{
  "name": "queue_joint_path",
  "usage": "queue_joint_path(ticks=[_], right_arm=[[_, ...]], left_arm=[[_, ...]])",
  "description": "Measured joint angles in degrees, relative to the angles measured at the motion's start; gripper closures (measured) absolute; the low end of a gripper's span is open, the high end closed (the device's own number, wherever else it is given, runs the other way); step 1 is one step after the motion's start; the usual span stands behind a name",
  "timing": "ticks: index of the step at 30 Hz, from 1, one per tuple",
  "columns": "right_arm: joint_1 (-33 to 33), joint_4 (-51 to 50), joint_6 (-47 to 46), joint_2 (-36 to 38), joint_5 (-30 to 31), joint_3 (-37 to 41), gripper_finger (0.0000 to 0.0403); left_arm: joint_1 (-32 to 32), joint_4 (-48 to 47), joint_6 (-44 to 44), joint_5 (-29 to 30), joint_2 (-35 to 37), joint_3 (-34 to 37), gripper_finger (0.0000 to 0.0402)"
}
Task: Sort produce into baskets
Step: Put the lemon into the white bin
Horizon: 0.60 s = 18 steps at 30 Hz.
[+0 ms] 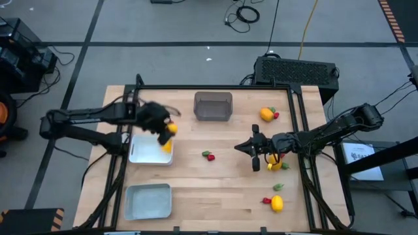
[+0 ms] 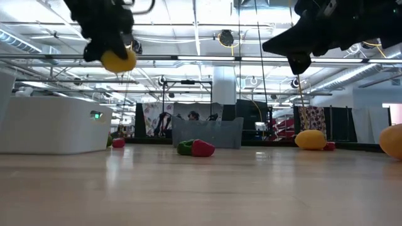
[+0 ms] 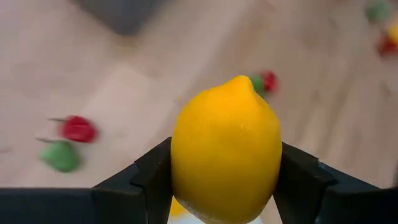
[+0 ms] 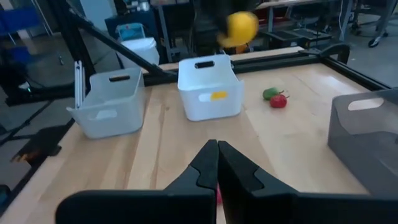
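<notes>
My left gripper (image 1: 166, 128) is shut on a yellow lemon (image 3: 227, 149) held in the air over the right end of the white bin (image 1: 147, 151). It also shows high up in the low view (image 2: 118, 59). Another yellow piece (image 1: 166, 147) lies in that bin. My right gripper (image 4: 217, 149) is shut and empty above the table's right half (image 1: 239, 147), with a yellow piece (image 1: 275, 166) lying beneath its arm. The dark grey bin (image 1: 213, 106) stands at the far middle. The grey-blue tray (image 1: 148, 200) stands at the near left. My left gripper pinches the lemon's two opposite sides (image 3: 180, 168) between its two fingers (image 3: 152, 177), around the lemon's middle. The fingers slant down toward the table's right and lie along the lemon, whose pointed end (image 3: 241, 82) faces away from the gripper. The lemon is lifted clear.
A red and green pair (image 1: 209, 156) lies mid-table. A lemon with a red piece (image 1: 267, 114) lies at the far right. A lemon (image 1: 277, 204), a green piece (image 1: 277, 187) and a red piece (image 1: 266, 200) lie at the near right. Black rails (image 1: 297, 117) edge the table.
</notes>
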<state>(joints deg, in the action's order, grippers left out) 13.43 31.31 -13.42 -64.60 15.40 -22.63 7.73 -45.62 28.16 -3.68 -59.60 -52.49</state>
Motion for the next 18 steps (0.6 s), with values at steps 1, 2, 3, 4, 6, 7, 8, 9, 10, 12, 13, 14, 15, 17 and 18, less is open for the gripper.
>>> queue_joint_path(ticks=[1, 2, 3, 4, 6, 7, 8, 9, 10, 12, 13, 14, 15, 17, 18], right_arm=[[0.0, 0.5, -0.6, 0.0, 0.0, 0.0, 0.0403], [0.0, 1.0, -1.1, 0.0, 0.0, 0.0, 0.0403], [0.0, 1.3, -1.4, 0.0, 0.0, 0.0, 0.0403], [0.0, 1.4, -1.8, 0.0, 0.0, 0.0, 0.0403], [0.0, 1.5, -2.5, 0.0, -0.2, 0.0, 0.0403], [0.0, 1.5, -2.8, 0.0, -0.2, 0.0, 0.0403], [0.0, 1.5, -3.0, 0.0, -0.2, 0.0, 0.0403], [0.0, 1.5, -3.0, 0.0, -0.2, 0.0, 0.0403], [0.0, 1.5, -3.0, 0.0, -0.2, 0.0, 0.0403], [0.0, 1.5, -3.0, 0.0, -0.2, 0.0, 0.0403], [0.0, 1.5, -3.0, 0.0, -0.2, 0.0, 0.0403], [0.0, 1.5, -3.0, 0.0, -0.2, 0.0, 0.0403], [0.0, 1.5, -2.9, 0.0, -0.2, 0.0, 0.0403], [0.0, 1.5, -2.6, 0.0, -0.2, 0.0, 0.0403], [0.0, 1.5, -2.2, 0.0, -0.2, 0.0, 0.0403]], left_arm=[[-2.4, -0.4, 0.0, 0.0, 0.0, 0.0, 0.0184], [-4.5, -1.0, 0.0, 0.0, 0.0, 0.0, 0.0184], [-6.5, -2.2, 0.0, 0.0, 0.0, 0.0, 0.0184], [-8.4, -3.6, 0.1, 0.3, -0.1, 0.0, 0.0184], [-11.6, -7.4, 1.8, 2.1, -0.3, 0.0, 0.0184], [-12.9, -9.5, 3.1, 3.7, -0.3, 0.0, 0.0184], [-13.8, -11.2, 4.3, 5.4, -0.3, 0.0, 0.0184], [-14.4, -12.8, 5.3, 6.9, -0.3, 0.0, 0.0184], [-15.0, -14.2, 6.0, 8.0, -0.3, 0.0, 0.0184], [-15.6, -16.3, 7.0, 8.8, -0.3, 0.0, 0.0184], [-15.8, -16.8, 7.4, 8.9, -0.3, 0.0, 0.0184], [-15.9, -17.3, 7.4, 8.9, -0.3, 0.0, 0.0184], [-15.8, -18.0, 7.2, 8.9, -0.3, 0.0, 0.0184], [-15.8, -19.7, 5.7, 9.2, -0.3, 0.0, 0.0184], [-15.8, -20.6, 4.9, 9.2, -0.4, 0.0, 0.0184]])
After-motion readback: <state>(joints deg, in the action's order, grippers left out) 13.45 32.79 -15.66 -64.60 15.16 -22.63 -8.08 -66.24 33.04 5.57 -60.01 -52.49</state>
